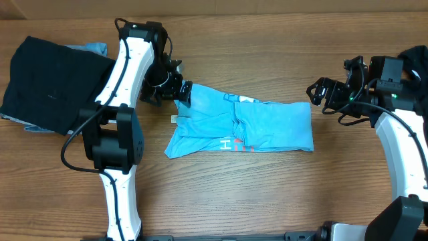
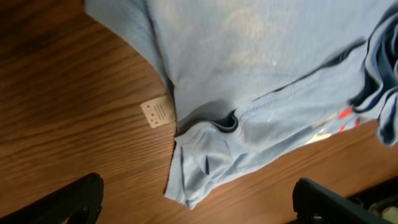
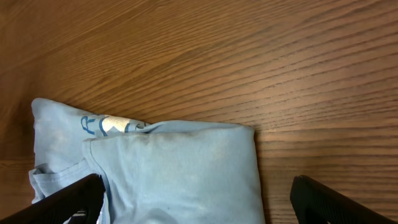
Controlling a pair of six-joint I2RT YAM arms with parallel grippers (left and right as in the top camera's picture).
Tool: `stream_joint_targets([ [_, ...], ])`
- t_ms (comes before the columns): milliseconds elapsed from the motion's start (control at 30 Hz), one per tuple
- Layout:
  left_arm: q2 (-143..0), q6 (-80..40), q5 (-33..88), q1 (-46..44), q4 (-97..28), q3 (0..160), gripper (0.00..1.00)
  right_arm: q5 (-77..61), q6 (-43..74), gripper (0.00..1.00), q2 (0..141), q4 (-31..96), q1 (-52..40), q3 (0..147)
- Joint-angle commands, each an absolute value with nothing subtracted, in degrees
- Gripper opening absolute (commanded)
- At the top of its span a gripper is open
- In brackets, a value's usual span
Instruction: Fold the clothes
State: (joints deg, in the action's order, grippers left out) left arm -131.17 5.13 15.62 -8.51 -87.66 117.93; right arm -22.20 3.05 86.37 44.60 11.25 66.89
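The clothes at the table's middle are a light blue T-shirt (image 1: 241,127), folded into a flat band with red and white lettering on its near edge. My left gripper (image 1: 182,92) stands open at the shirt's far left corner, holding nothing. In the left wrist view the T-shirt (image 2: 261,74) has a hem corner lying between the left gripper's (image 2: 199,208) spread fingers (image 2: 68,202), beside a small white tag (image 2: 157,112). My right gripper (image 1: 318,96) hovers open just past the shirt's right end. In its wrist view the T-shirt (image 3: 174,174) lies between the right gripper's (image 3: 202,205) wide fingers (image 3: 336,202).
A black garment (image 1: 53,84) lies folded at the far left, with a strip of blue cloth (image 1: 93,48) showing behind it. Another dark garment (image 1: 416,61) sits at the far right edge behind the right arm. Bare wood surrounds the shirt.
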Motion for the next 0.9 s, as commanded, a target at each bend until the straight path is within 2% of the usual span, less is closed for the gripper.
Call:
stream_joint_targets([
  [0, -131.5, 15.9, 15.0, -8.6, -89.3, 116.0, 0.89, -21.9, 3.5, 1.0, 85.6, 44.5, 11.3, 67.9],
  [33, -131.5, 16.1, 14.8, -8.6, -89.4, 116.0, 0.75, -21.9, 3.5, 1.0, 85.6, 44.5, 11.3, 67.9],
  [67, -131.3, 16.1, 14.8, -8.6, -89.6, 116.0, 0.66, -21.9, 3.5, 1.0, 85.6, 44.5, 11.3, 67.9],
  [100, -131.0, 16.1, 14.7, -8.6, -89.6, 116.0, 0.53, -21.9, 3.5, 1.0, 85.6, 44.5, 11.3, 67.9],
  [233, -125.0, 14.3, 14.2, -8.6, -88.4, 116.0, 0.16, -21.9, 3.5, 1.0, 85.6, 44.5, 11.3, 67.9],
  [333, -116.9, 11.2, 13.7, -9.2, -88.3, 116.0, 0.06, -21.9, 3.5, 1.0, 85.6, 44.5, 11.3, 67.9],
  [433, -108.1, 8.1, 6.6, -12.8, -86.7, 116.0, 0.04, -21.9, 3.5, 1.0, 85.6, 44.5, 11.3, 67.9],
  [467, -106.2, 8.1, 5.1, -14.2, -86.2, 116.0, 0.09, -21.9, 3.5, 1.0, 85.6, 44.5, 11.3, 67.9],
  [533, -103.5, 8.1, 3.0, -18.8, -85.7, 116.0, 0.31, -21.9, 3.5, 1.0, 85.6, 44.5, 11.3, 67.9],
  [600, -104.0, 8.1, 1.8, -21.6, -85.9, 115.0, 0.4, -21.9, 3.5, 1.0, 85.6, 44.5, 11.3, 67.9],
  [700, -104.6, 8.3, -2.3, -23.1, -84.4, 109.6, 0.57, -21.9, 3.5, 1.0, 85.6, 44.5, 11.3, 67.9],
  [800, -105.4, 11.7, -1.3, -22.6, -81.7, 101.6, 0.94, -21.9, 3.5, 1.0, 85.6, 44.5, 11.3, 67.9],
  [833, -105.7, 12.9, -0.1, -22.3, -80.8, 99.4, 1.0, -21.9, 3.5, 1.0, 85.6, 44.5, 11.3, 67.9],
  [867, -105.8, 13.1, 0.2, -21.8, -80.0, 96.5, 1.0, -21.9, 3.5, 1.0, 85.6, 44.5, 11.3, 67.9],
])
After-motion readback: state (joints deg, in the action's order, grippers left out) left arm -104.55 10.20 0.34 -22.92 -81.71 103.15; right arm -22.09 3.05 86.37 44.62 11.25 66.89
